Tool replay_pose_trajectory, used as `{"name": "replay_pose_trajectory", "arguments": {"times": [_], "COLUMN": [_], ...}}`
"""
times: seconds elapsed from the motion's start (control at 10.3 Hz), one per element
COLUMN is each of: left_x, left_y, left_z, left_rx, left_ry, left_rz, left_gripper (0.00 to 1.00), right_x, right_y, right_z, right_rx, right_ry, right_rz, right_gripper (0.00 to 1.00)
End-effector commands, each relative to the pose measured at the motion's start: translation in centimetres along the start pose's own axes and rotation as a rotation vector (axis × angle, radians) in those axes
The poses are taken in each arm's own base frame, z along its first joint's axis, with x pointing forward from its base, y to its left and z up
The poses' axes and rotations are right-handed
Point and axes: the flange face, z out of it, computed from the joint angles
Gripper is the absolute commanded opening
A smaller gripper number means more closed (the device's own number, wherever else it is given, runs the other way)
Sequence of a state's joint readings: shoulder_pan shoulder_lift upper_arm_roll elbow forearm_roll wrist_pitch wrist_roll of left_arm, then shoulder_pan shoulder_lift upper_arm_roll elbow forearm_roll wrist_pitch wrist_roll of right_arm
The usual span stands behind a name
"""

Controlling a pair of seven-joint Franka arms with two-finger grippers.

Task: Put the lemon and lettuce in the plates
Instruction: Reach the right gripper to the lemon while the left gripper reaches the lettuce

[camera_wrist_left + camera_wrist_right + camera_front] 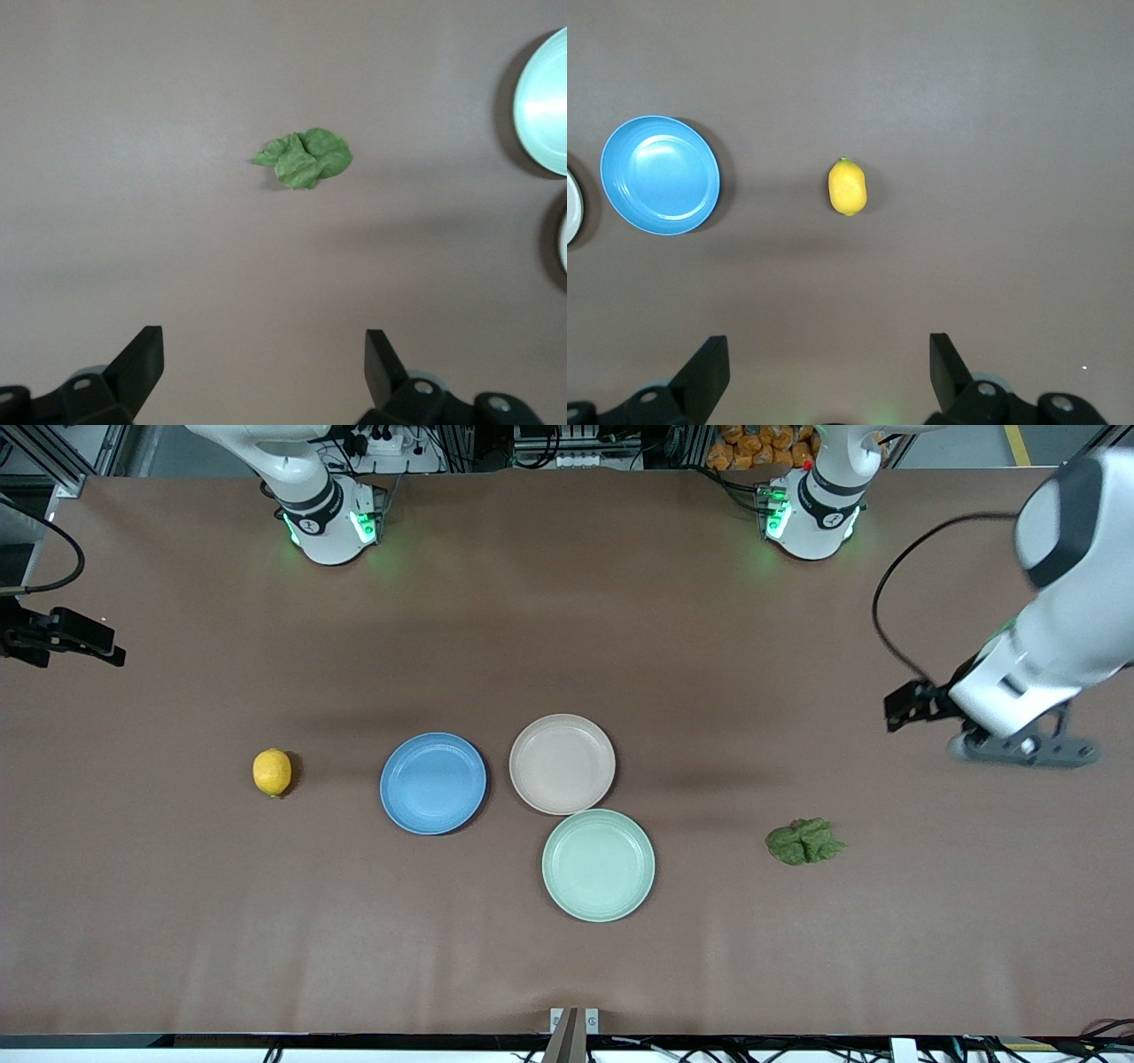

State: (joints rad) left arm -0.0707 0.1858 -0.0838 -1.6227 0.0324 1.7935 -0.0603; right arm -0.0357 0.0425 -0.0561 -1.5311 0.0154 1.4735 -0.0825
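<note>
Brown paper covers the whole surface [567,602], flat and uncluttered, with everything of the task laid out in a loose row.

On the left gripper [264,363] the fingers [142,354] stand wide apart and hold nothing; it hangs above bare surface at the left arm's end, with the lettuce [304,158] lying flat below and ahead of it. On the right gripper [828,367] the fingers [709,363] are equally spread and empty, over bare surface at the right arm's end, with the lemon [847,187] lying well clear of them.

The lettuce [804,841] is thin, crumpled and limp, so fingers coming down may close on one lobe only, or scrape the paper and miss. The lemon [272,771] is smooth and oval; a squeeze off its middle would likely roll it away or squirt it out.

Another risk is the target. The mint-green plate [598,864] sits closest to the lettuce and touches the beige-pink plate [562,763], which in turn sits just beside the blue plate [433,783]. A drop aimed carelessly could land in the green one, and a low carry could knock the rims together.

Open room is generous: both items have bare surface all around, well apart from any edge, and the lemon has a clear path to the blue plate.
</note>
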Motion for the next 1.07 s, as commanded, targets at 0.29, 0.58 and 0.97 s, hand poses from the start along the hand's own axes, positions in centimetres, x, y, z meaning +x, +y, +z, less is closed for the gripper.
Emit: {"name": "replay_pose_trajectory", "arguments": {"times": [0.29,0.58,0.97], "left_x": [5.1,6.7,7.6], "left_y": [-1.0,-0.8,0.7], "left_z": [12.2,20.6,27.7], "left_rx": [0.006,-0.004,0.026], "left_ry": [-0.028,-0.055,-0.059], "left_rz": [-0.076,-0.108,-0.111], "left_gripper": [1.00,1.00,1.00], "right_x": [1.1,2.1,5.5], "right_y": [-2.1,-1.7,-0.7], "right_z": [1.5,3.0,8.4], "right_rx": [-0.023,-0.021,-0.033], "right_ry": [-0.040,-0.058,-0.114], "right_rz": [-0.019,-0.019,-0.007], "right_gripper": [1.00,1.00,1.00]}}
